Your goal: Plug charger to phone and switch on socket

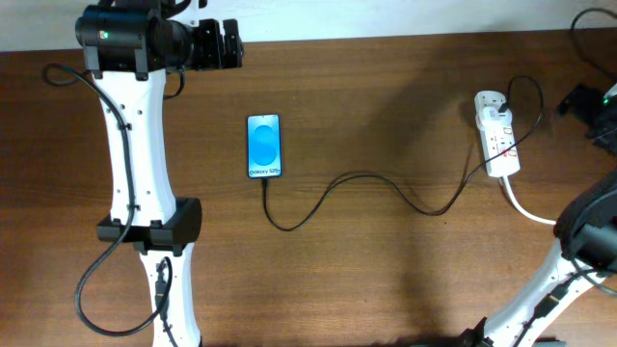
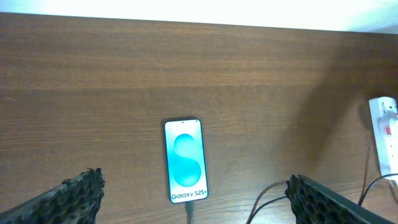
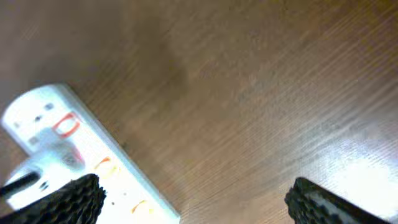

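Observation:
The phone (image 1: 264, 146) lies flat on the wooden table, its blue screen lit; it also shows in the left wrist view (image 2: 185, 160). The thin black charger cable (image 1: 366, 179) runs from the phone's lower edge (image 2: 191, 211) in a loop to a white adapter (image 1: 490, 104) in the socket strip (image 1: 497, 135). The strip with its red switch shows in the right wrist view (image 3: 74, 140). My left gripper (image 1: 218, 45) is open and empty, high behind the phone (image 2: 194, 186). My right gripper (image 1: 586, 106) is open and empty beside the strip (image 3: 193, 193).
The strip's thick white cord (image 1: 528, 210) leaves toward the right front. The strip's end shows at the right edge of the left wrist view (image 2: 385, 134). Both arm bases stand at the front, left (image 1: 149, 231) and right (image 1: 578, 241). The table's back edge runs along the top.

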Motion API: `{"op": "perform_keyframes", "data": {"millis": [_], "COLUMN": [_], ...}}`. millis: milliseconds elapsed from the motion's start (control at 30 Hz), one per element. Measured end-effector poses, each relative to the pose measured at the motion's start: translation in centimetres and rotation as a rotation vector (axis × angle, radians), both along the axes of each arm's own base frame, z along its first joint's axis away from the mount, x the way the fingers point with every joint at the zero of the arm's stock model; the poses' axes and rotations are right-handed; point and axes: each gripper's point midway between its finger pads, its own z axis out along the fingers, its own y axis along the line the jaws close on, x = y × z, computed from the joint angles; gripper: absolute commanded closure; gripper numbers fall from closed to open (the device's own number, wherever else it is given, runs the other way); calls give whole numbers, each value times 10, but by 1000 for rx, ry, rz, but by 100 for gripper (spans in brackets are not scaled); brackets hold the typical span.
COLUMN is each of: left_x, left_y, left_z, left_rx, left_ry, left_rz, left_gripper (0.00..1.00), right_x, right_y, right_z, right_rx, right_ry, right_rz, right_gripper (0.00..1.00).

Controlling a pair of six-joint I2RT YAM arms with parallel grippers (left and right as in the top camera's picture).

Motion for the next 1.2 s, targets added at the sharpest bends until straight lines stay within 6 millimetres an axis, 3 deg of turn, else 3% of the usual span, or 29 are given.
{"op": "perform_keyframes", "data": {"millis": [67, 100, 200, 233, 300, 333, 367, 433, 500, 533, 600, 767, 900, 1000, 1100, 1133, 1167, 1200], "left_x": [0, 0, 0, 0, 0, 0, 0, 0, 0, 0, 0, 0, 0, 0, 0, 0, 0, 0], "left_y": [0, 0, 0, 0, 0, 0, 0, 0, 0, 0, 0, 0, 0, 0, 0, 0, 0, 0], "left_z": [0, 0, 0, 0, 0, 0, 0, 0, 0, 0, 0, 0, 0, 0, 0, 0, 0, 0], "left_rx": [0, 0, 0, 0, 0, 0, 0, 0, 0, 0, 0, 0, 0, 0, -1, 0, -1, -1], "left_ry": [0, 0, 0, 0, 1, 0, 1, -1, 0, 0, 0, 0, 0, 1, 1, -1, 0, 0], "left_rz": [0, 0, 0, 0, 0, 0, 0, 0, 0, 0, 0, 0, 0, 0, 0, 1, 0, 0], "left_gripper": [1, 1, 1, 1, 1, 1, 1, 1, 1, 1, 1, 1, 1, 1, 1, 1, 1, 1], "right_x": [1, -1, -14, -19, -44, -66, -76, -110, -156, -173, -182, -181, -179, -166, -167, -165, -170, -168], "right_y": [4, 8, 45, 57, 105, 142, 158, 218, 270, 279, 284, 282, 265, 272, 277, 278, 283, 286], "right_z": [50, 86, 194, 218, 270, 297, 307, 329, 340, 335, 341, 340, 332, 329, 309, 297, 271, 266], "right_rx": [-31, -50, -57, -55, -13, -27, -31, -47, -42, -14, -33, -42, -135, -340, -465, -504, -500, -539], "right_ry": [-71, -128, -365, -424, -547, -591, -608, -639, -642, -606, -628, -621, -571, -674, -777, -818, -813, -856], "right_rz": [-5, -8, 47, 73, 196, 301, 347, 522, 659, 668, 680, 676, 651, 835, 890, 896, 913, 921], "right_gripper": [1, 1, 2, 2, 2, 2, 1, 2, 2, 2, 2, 1, 2, 2, 2, 2, 2, 2]}}
